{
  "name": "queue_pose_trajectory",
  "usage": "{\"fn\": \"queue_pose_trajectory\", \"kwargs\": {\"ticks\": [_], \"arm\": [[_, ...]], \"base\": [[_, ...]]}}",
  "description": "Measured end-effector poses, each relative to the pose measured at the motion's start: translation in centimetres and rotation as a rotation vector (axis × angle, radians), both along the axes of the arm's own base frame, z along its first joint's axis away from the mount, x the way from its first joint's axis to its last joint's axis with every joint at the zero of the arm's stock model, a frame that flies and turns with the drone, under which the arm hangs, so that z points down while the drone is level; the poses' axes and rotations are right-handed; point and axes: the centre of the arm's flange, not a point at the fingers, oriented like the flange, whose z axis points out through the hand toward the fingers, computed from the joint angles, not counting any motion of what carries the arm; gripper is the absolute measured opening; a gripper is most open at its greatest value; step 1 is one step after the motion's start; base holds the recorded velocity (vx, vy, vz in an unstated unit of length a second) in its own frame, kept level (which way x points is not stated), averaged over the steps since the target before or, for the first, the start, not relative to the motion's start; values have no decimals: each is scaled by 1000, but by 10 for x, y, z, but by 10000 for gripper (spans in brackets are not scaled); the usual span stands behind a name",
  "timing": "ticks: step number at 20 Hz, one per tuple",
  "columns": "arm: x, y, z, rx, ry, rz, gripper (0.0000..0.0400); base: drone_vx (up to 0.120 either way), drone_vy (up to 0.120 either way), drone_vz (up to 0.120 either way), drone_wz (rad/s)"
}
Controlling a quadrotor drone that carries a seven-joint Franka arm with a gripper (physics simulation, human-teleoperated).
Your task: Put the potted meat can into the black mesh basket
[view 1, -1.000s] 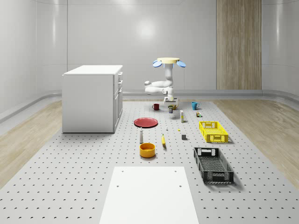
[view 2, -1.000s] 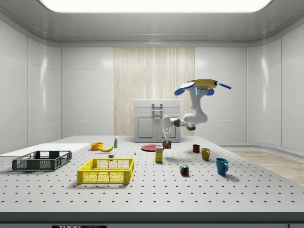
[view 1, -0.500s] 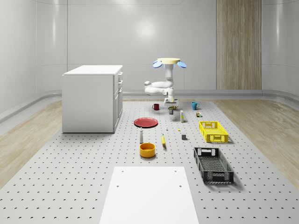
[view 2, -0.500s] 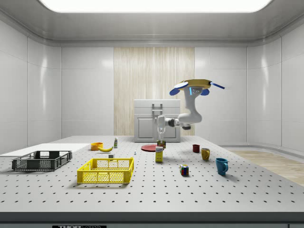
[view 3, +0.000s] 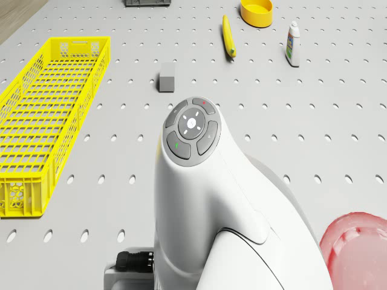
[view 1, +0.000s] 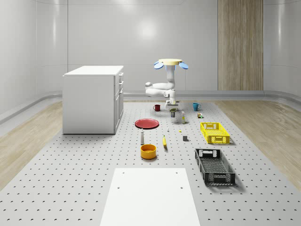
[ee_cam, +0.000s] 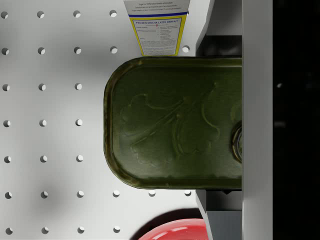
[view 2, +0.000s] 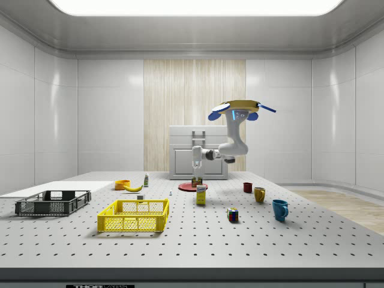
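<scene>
The potted meat can [ee_cam: 172, 122] has a dark green embossed lid and sits between my gripper's [ee_cam: 220, 122] grey fingers [ee_cam: 222, 32], which are shut on it. In the side view the can [view 2: 196, 180] hangs a little above the table under the gripper [view 2: 196, 173], near the red plate [view 2: 191, 187]. The drone [view 2: 237, 108] hovers over the far part of the table [view 1: 94, 179], above the mugs. The black mesh basket [view 1: 214, 165] lies near the table's front, on the whole-scene view's right, far from the gripper [view 1: 172, 104].
A yellow basket [view 1: 215, 132] lies between the drone and the black basket. A yellow-labelled carton [ee_cam: 159, 27] stands just beside the can. A banana [view 3: 228, 36], orange bowl [view 3: 256, 11], bottle [view 3: 292, 43] and grey block [view 3: 167, 77] lie mid-table. A white cabinet [view 1: 93, 99] stands at the whole-scene view's left.
The drone and arm have shifted toward the side view's left with the can held, from beside the mugs to beside the red plate.
</scene>
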Motion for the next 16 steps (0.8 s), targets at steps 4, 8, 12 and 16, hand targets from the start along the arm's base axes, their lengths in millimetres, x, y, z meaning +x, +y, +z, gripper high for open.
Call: {"fn": "queue_pose_trajectory", "kwargs": {"ticks": [4, 8, 12, 16], "arm": [[0, 0, 0, 0, 0, 0, 293], [0, 0, 0, 0, 0, 0, 293], [0, 0, 0, 0, 0, 1, 293], [0, 0, 0, 0, 0, 1, 293]], "base": [[120, 0, 0, 0], [120, 60, 0, 0], [120, 20, 0, 0], [120, 30, 0, 0]]}}
